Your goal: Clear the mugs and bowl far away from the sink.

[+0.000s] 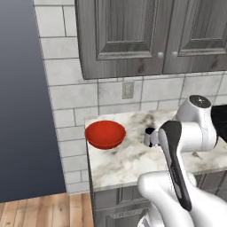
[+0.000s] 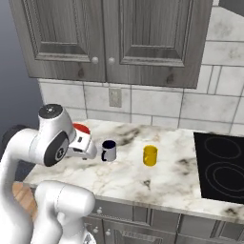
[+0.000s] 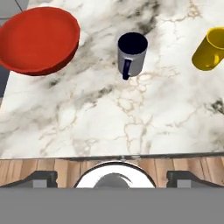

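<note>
- While the gripper (image 3: 112, 177) hangs wide open and empty, a glossy red bowl (image 3: 39, 40) sits at the marble counter's (image 3: 109, 118) end.
- Beside it: grey, navy-lined mug (image 3: 131, 54); further along, yellow mug (image 3: 211, 49).

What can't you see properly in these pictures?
- Grey mug: in the left base view the white arm covers most of it.
- Red bowl: in the right base view the arm hides all but a sliver.
- Yellow mug: in the hand view the right edge cuts it off.
- Stovetop: the right edge of the right base view cuts it off.
</note>
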You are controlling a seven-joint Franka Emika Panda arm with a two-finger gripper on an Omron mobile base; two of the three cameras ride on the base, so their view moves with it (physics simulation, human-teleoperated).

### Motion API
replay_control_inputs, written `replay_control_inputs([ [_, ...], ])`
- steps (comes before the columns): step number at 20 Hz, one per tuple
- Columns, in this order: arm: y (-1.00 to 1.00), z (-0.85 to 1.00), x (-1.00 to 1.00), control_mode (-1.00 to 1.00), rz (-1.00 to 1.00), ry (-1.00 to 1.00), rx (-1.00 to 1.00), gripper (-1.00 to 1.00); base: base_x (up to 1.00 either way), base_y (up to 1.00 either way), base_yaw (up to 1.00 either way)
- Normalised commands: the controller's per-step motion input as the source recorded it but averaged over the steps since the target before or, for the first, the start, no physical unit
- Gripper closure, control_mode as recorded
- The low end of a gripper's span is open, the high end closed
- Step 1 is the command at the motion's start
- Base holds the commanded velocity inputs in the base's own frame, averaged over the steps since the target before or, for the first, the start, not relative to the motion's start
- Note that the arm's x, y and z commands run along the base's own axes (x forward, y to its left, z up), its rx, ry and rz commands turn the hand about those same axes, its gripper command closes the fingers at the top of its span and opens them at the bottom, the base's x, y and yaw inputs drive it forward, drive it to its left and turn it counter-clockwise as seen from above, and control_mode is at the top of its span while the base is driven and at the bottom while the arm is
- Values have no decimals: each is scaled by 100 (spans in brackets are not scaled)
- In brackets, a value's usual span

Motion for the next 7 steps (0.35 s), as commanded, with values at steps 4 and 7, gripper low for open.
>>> replay_control_inputs([
  [4, 0, 64, -65, -100, 0, -1, 0, -100, 0, 0, 0],
  [7, -9, 46, -60, -100, -4, 0, 0, -100, 0, 0, 0],
])
